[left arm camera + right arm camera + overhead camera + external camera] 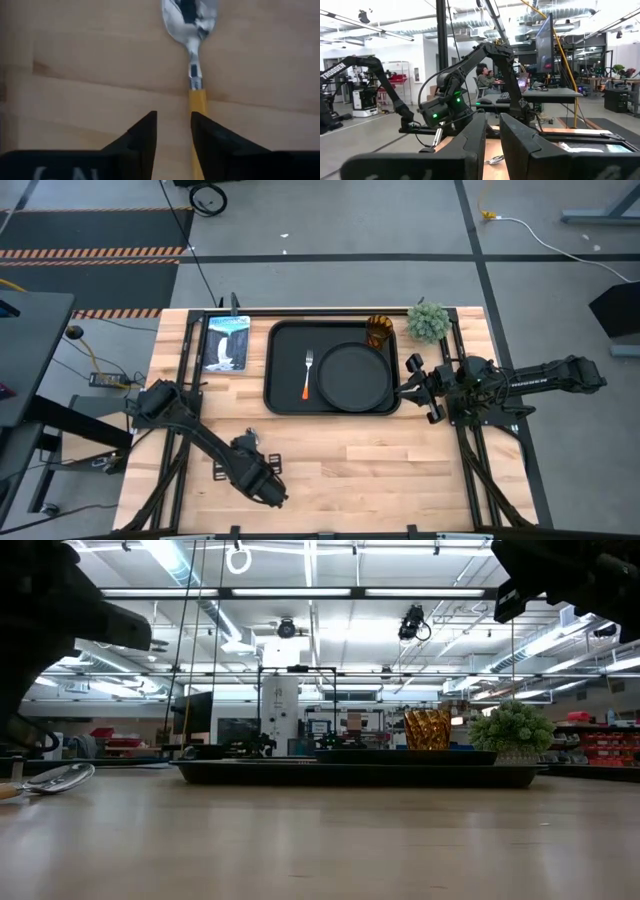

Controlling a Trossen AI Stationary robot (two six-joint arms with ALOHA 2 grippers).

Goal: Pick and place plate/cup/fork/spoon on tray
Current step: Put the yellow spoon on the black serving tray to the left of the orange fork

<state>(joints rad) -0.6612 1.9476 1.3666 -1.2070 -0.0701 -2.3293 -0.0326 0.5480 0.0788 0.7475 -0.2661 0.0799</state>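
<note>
The spoon (194, 55) lies flat on the bare table, its silver bowl away from my left gripper (174, 125) and its orange-yellow handle running under one finger. It also shows in the low view (58, 777). My left gripper hovers over the handle near the table's front left (265, 480), its fingers a little apart. The fork (307, 375), the round plate (355, 377) and the amber cup (379, 332) sit on the black tray (275, 345). My right gripper (415, 387) waits empty at the tray's right edge, its fingers close together (493, 125).
A small green plant (428, 320) stands right of the cup at the far edge. A picture card (226, 343) lies left of the tray. Bare wood stretches between the tray and the table's near edge (360, 470).
</note>
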